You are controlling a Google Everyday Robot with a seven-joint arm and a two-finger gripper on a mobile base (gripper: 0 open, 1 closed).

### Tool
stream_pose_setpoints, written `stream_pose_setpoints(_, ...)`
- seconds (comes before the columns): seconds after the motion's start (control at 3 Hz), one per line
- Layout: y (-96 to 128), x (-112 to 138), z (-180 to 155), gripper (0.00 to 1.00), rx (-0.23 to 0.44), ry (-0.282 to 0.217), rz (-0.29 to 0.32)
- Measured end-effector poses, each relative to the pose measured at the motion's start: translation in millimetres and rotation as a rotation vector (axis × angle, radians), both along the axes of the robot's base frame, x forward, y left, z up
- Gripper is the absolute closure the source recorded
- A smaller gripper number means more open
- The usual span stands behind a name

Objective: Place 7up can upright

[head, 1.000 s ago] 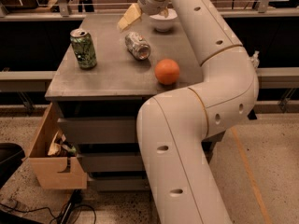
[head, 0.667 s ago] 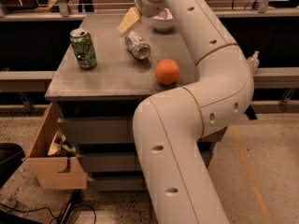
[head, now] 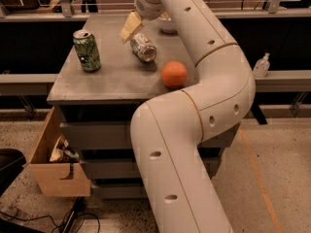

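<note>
The 7up can (head: 144, 47), silvery-grey with mottled markings, lies on its side on the grey table top (head: 112, 79), towards the back middle, with one end facing me. My gripper (head: 130, 26), a pale yellowish piece at the end of the white arm (head: 204, 38), hangs just above and behind the can's far end. I cannot tell whether it touches the can.
A green patterned can (head: 87, 50) stands upright at the table's left. An orange ball (head: 174, 74) lies at the right front, beside the arm. A white bowl (head: 167, 24) sits behind the arm. An open cardboard box (head: 56, 161) stands on the floor at the left. A small bottle (head: 261, 65) is on the right ledge.
The arm has swung a little to the left, and the gripper has come closer to the lying can. The cans and the ball have not moved.
</note>
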State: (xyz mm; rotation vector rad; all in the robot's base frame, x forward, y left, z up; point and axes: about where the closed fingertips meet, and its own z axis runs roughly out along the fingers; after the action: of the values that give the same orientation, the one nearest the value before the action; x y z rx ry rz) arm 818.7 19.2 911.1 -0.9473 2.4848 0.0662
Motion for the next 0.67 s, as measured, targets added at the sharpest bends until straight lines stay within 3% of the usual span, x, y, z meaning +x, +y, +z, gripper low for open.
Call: stream_pose_setpoints(0.67,12.4,-8.9,-8.9,0.00,-0.071,0.036,0.047)
